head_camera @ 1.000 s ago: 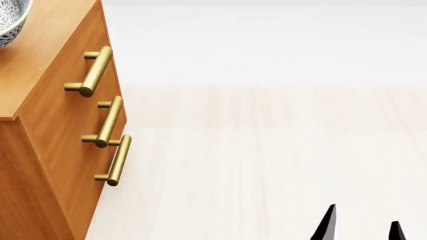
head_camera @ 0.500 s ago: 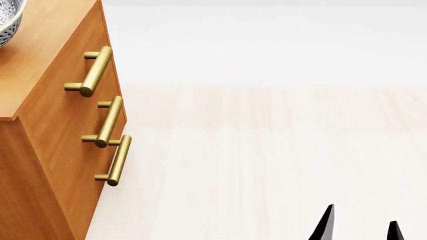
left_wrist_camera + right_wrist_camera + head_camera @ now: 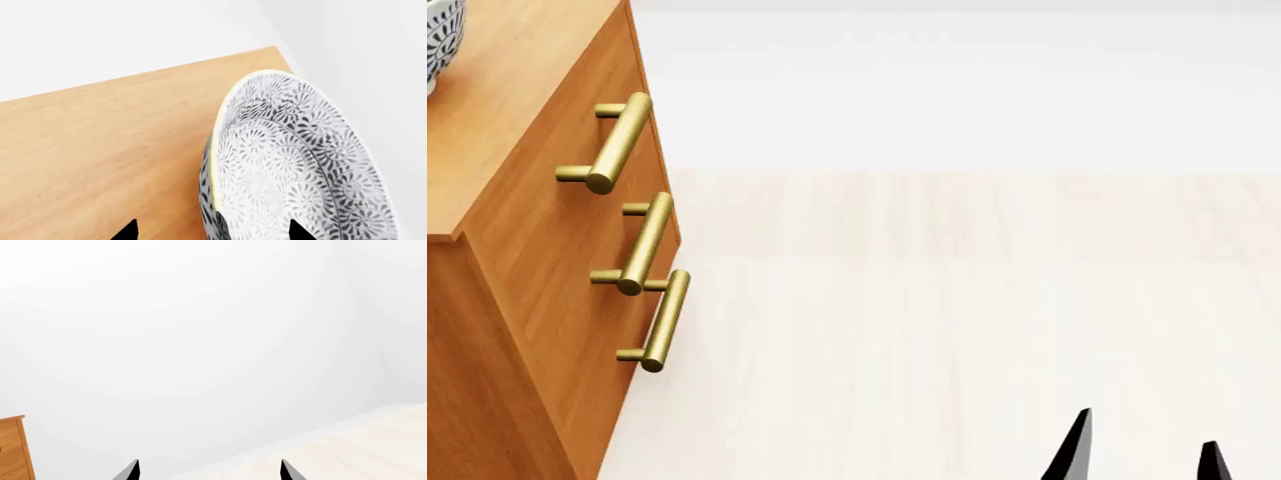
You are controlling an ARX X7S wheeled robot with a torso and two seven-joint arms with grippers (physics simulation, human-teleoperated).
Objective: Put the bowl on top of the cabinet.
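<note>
The bowl (image 3: 293, 165), white with a dense grey-black floral pattern and a pale rim, rests on the light wood top of the cabinet (image 3: 100, 140) near its far corner. In the head view only a sliver of the bowl (image 3: 438, 40) shows at the left edge, on the cabinet (image 3: 507, 90). My left gripper (image 3: 213, 231) is open and straddles the bowl's wall, one fingertip outside and one over the inside, neither visibly touching it. My right gripper (image 3: 1145, 455) hangs open and empty low over the floor, far from the cabinet.
The cabinet's front carries three brass bar handles (image 3: 614, 145). Pale wood floor (image 3: 961, 300) stretches to the right up to a white wall. In the right wrist view a corner of the cabinet (image 3: 12, 447) shows beside the white wall.
In the head view the bowl has slid further left along the cabinet top, almost out of frame. The right gripper's tips have drifted slightly left and down.
</note>
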